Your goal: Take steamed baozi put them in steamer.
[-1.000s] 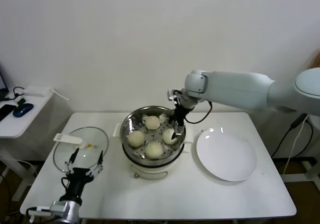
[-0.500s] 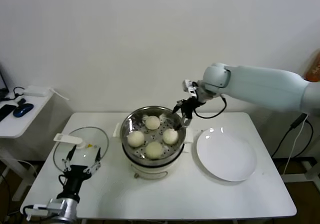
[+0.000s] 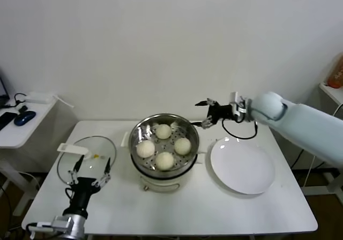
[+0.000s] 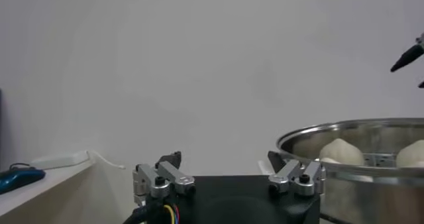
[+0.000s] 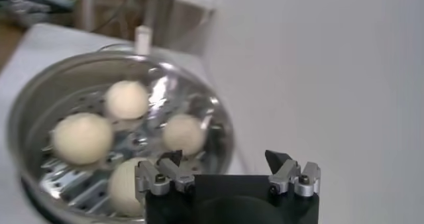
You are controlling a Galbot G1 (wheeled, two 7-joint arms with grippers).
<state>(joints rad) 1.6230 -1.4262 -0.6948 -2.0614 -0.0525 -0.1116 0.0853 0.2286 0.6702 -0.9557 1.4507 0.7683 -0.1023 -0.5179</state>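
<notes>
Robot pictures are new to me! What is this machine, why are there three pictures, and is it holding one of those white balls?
It is a robot with two arms. One picture comes from a camera on its head, looking down at a white table. The other two come from small cameras on its wrists.

The white balls are four steamed baozi, soft buns. All four sit in the steamer, a shiny pot. Beside it lie a white plate, with nothing on it, and a glass lid.

The right gripper hangs in the air between pot and plate, fingers spread, holding nothing. The left gripper waits near the lid, also open and holding nothing.
</notes>
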